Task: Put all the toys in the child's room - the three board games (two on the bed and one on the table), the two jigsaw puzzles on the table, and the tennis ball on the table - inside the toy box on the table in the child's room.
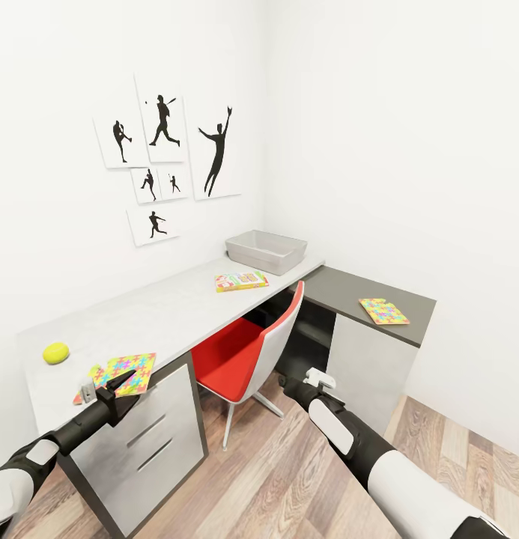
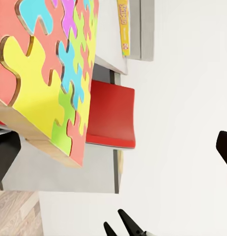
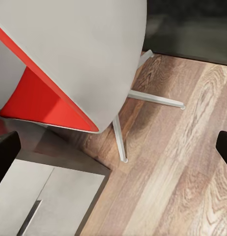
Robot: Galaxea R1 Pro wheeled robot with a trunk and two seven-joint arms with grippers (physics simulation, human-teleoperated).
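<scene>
The pale grey toy box stands at the far end of the light grey table. A colourful board game lies flat just in front of it. One jigsaw puzzle rests on the dark corner section. The other jigsaw puzzle lies at the table's near edge, with the tennis ball to its left. My left gripper is open at this puzzle's front edge. The left wrist view shows the puzzle close up beside one finger. My right gripper hangs open above the floor beside the chair.
A red and white swivel chair sits tucked under the table between my arms, its base on the wood-plank floor. White drawers are below my left gripper. A white cabinet stands under the corner section. Sports pictures hang on the wall.
</scene>
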